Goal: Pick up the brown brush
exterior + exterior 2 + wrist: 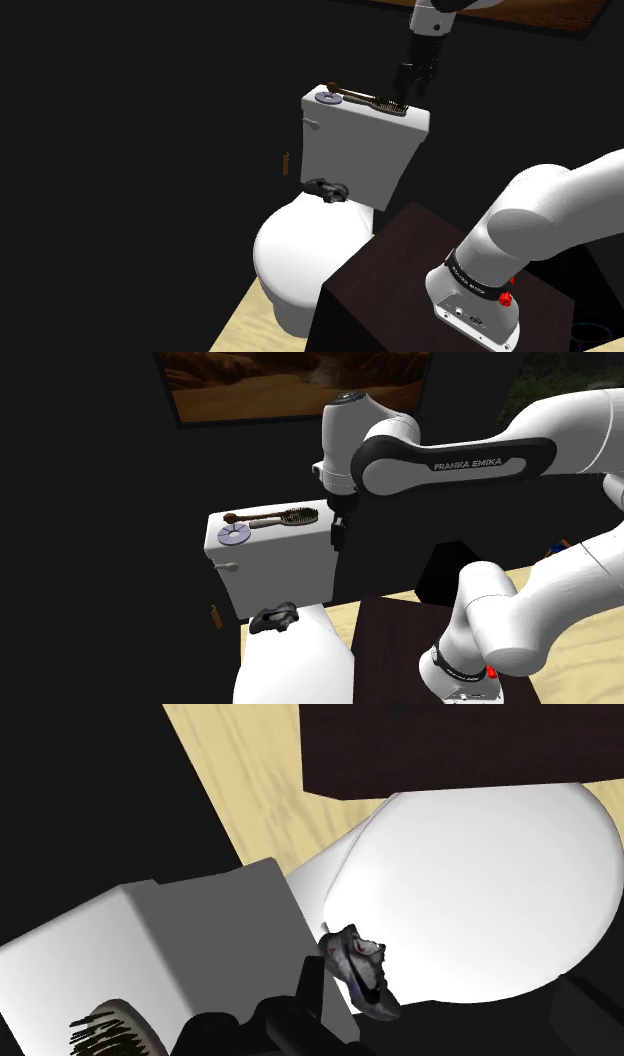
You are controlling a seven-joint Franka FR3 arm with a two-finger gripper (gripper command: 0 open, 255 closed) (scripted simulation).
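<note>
Hovering claw (414, 92) beside the brown brush (366, 98), no grasp yet
Brush lies on toilet tank (360, 150); claw's spread cannot be told.

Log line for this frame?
stage: pre-grasp | gripper: beside tank, near bristle end | brush: lying on tank top, not lifted

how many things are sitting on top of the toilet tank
2. A brown brush lies across the tank lid, bristle end toward the gripper. A small grey disc sits by its handle end. The gripper may hide a bit of the lid's edge.
</note>
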